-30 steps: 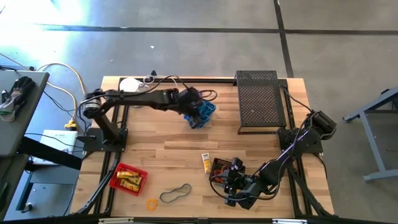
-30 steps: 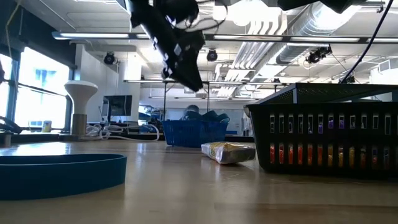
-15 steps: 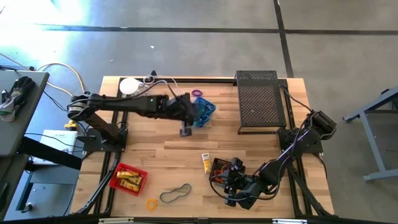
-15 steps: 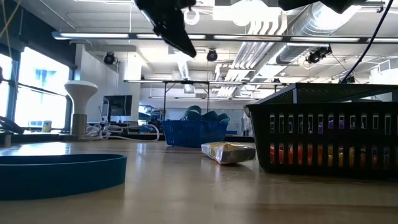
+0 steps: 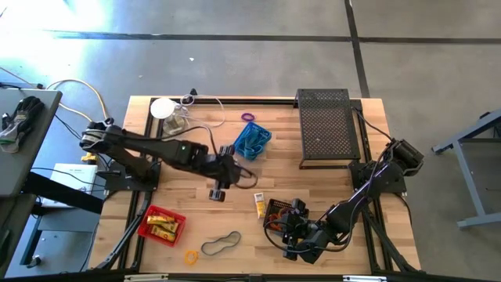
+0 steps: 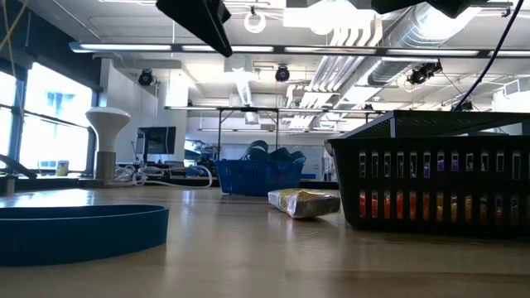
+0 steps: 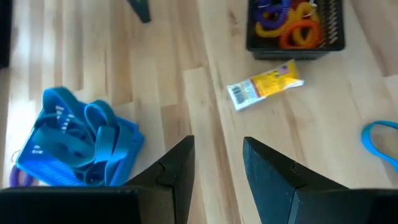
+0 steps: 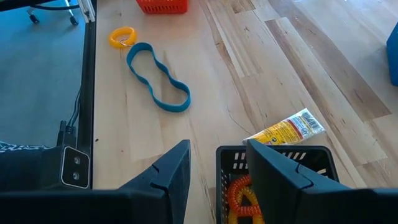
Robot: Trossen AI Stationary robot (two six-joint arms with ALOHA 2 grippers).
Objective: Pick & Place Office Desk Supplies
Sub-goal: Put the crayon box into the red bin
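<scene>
The left gripper (image 5: 218, 190), jaws parted and empty, hangs over the wooden table (image 5: 313, 188) (reaching stage); next it must descend onto the small yellow tube (image 7: 264, 84).

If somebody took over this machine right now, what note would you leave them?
Left pincer: open, empty, hanging over mid-table.
Right pincer: open, empty, at the black basket, which holds coiled rings.
Blue basket: holds blue bands. Red basket: holds yellow packets.
Still loose on the table: yellow packet beside the black basket, band loop, orange ring, purple ring by the blue basket.
These four likely still need sorting.
</scene>
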